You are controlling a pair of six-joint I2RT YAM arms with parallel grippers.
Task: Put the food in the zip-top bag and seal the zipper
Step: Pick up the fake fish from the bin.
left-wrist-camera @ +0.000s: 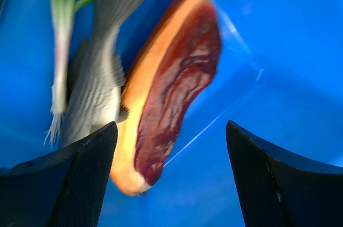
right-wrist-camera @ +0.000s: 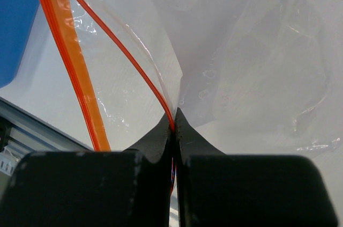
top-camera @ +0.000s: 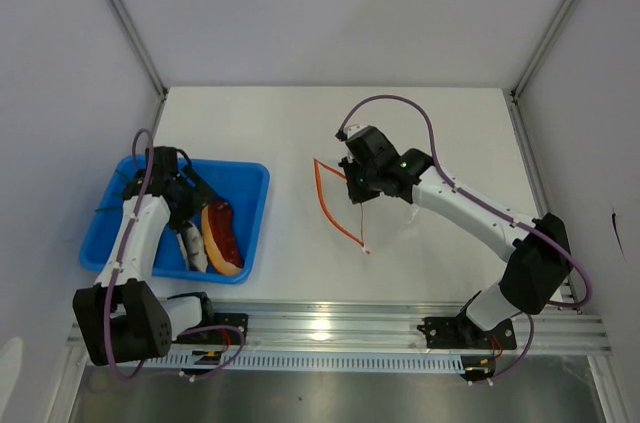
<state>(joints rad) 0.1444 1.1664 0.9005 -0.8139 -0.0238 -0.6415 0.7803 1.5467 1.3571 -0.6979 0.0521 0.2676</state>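
The dark-red meat slab (left-wrist-camera: 171,87) with its orange-tan rim lies in the blue tray (top-camera: 245,175), next to a grey toy fish (left-wrist-camera: 99,82) and a green stalk (left-wrist-camera: 61,23). My left gripper (left-wrist-camera: 171,184) hangs open just above the slab's near end, its left finger by the orange rim, touching nothing. On the table, my right gripper (right-wrist-camera: 174,117) is shut on one lip of the zipper (right-wrist-camera: 69,60) of the clear zip-top bag (right-wrist-camera: 257,50). It lifts that lip so the mouth gapes toward the tray. From above, the zipper (top-camera: 322,193) shows as an orange loop.
The tray sits at the left of the white table (top-camera: 300,123), with the bag about a hand's width to its right. Grey walls close in the sides and back. A metal rail (top-camera: 330,328) runs along the near edge.
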